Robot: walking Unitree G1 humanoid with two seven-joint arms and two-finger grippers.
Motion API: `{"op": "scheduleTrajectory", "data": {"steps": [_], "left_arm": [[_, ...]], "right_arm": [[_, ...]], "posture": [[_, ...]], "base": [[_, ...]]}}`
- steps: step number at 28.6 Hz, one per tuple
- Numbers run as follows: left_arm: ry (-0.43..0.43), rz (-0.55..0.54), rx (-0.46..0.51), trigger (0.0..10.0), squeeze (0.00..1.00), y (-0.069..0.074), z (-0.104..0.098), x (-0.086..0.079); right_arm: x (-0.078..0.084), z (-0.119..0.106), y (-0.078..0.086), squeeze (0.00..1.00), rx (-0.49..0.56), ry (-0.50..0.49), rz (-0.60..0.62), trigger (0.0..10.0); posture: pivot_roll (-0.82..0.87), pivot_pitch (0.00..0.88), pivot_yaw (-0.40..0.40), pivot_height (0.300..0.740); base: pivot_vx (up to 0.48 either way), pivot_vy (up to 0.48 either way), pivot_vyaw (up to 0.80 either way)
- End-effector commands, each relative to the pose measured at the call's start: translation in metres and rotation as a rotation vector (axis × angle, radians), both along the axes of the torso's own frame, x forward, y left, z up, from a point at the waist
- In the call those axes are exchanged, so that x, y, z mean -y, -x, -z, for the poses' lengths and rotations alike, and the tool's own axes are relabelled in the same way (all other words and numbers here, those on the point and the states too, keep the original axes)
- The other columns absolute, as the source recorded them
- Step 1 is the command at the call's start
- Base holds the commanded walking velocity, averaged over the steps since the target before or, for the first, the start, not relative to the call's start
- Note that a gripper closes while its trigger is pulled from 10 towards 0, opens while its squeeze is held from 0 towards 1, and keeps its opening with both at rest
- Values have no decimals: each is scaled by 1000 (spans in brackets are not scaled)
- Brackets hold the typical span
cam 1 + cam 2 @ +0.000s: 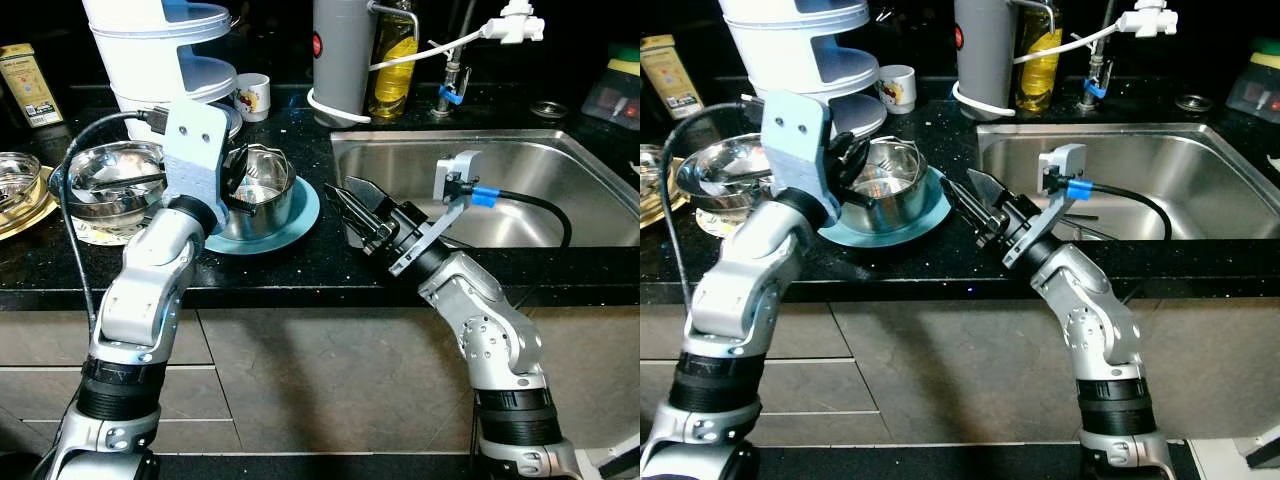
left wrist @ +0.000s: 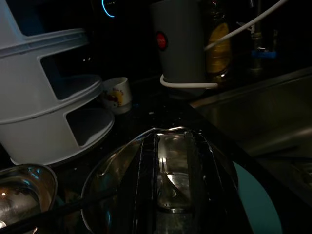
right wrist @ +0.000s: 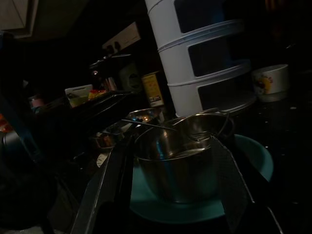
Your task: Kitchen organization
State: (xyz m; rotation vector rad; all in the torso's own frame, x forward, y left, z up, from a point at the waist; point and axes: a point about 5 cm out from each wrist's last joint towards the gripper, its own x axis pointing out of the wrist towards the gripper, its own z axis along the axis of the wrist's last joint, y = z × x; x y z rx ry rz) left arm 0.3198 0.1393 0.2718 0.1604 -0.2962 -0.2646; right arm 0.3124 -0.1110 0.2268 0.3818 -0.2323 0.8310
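Before me runs a black speckled table (image 1: 300, 265) with a steel sink (image 1: 560, 190) set into it. On it lie a teal plate (image 1: 300, 215), a white tiered stand (image 1: 165, 60), a small printed cup (image 1: 255, 95), a grey canister (image 1: 345, 55), an oil bottle (image 1: 395, 55), a yellow box (image 1: 28, 85) and a steel bowl (image 1: 110, 180).

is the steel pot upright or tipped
Upright: the pot sits flat on the teal plate, mouth up, left gripper at its rim, right gripper open beside it.

We see a shiny steel pot (image 1: 258, 192) on a teal plate (image 1: 300, 222), black speckled counter (image 1: 300, 265), white tiered rack (image 1: 165, 50), and yellow bottle (image 1: 392, 60).
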Motion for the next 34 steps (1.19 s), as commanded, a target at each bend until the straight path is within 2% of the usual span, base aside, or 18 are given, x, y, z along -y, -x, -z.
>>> {"op": "scheduleTrajectory", "data": {"steps": [1,5,9,13,18,19,20,21,22,23,25,28,34], "left_arm": [[-14,11,7,0,0,2,-9,-2],[-36,11,24,0,0,4,-20,-3],[-14,46,114,0,0,10,-44,3],[-5,61,184,0,0,14,-56,9],[11,76,222,0,0,17,-63,14],[24,94,231,1216,0,17,-63,17],[24,94,231,1216,0,17,-63,17],[59,126,235,7725,0,17,-60,20],[59,126,235,7725,0,17,-60,20],[94,155,232,10000,0,17,-54,22],[155,173,230,10000,0,16,-50,23],[202,193,218,10000,0,15,-46,24],[176,190,184,10000,0,10,-34,23]], "right_arm": [[-1,-2,0,0,0,-12,-19,10000],[0,-6,0,0,-3,-60,-37,10000],[2,-8,0,0,-8,-87,-43,10000],[4,-8,0,0,-17,-103,-38,10000],[5,-8,-2,0,-27,-107,-29,10000],[6,-6,-5,0,-43,-106,-18,10000],[6,-6,-5,0,-43,-106,-18,10000],[6,-5,-6,0,-57,-101,-15,10000],[6,-5,-6,0,-57,-101,-15,10000],[6,-3,-6,0,-65,-78,-11,10000],[7,-2,-7,0,-70,-70,1,10000],[9,-1,-8,0,-75,-68,18,10000],[17,1,-14,0,-89,-41,91,10000]], "posture": [[11,0,-1,740],[12,0,-3,740],[8,0,-2,740],[5,0,0,740],[6,0,0,740],[8,0,0,740],[8,0,0,740],[9,0,2,740],[9,0,2,740],[7,0,3,740],[2,0,5,740],[0,0,9,740],[-3,0,11,740]], "base": [[0,0,0],[0,0,0],[0,0,0],[0,0,0],[0,0,0],[0,0,0],[0,0,0],[0,0,-800],[0,0,-800],[0,0,-800],[0,0,-800],[0,0,-800],[0,0,-800]]}}
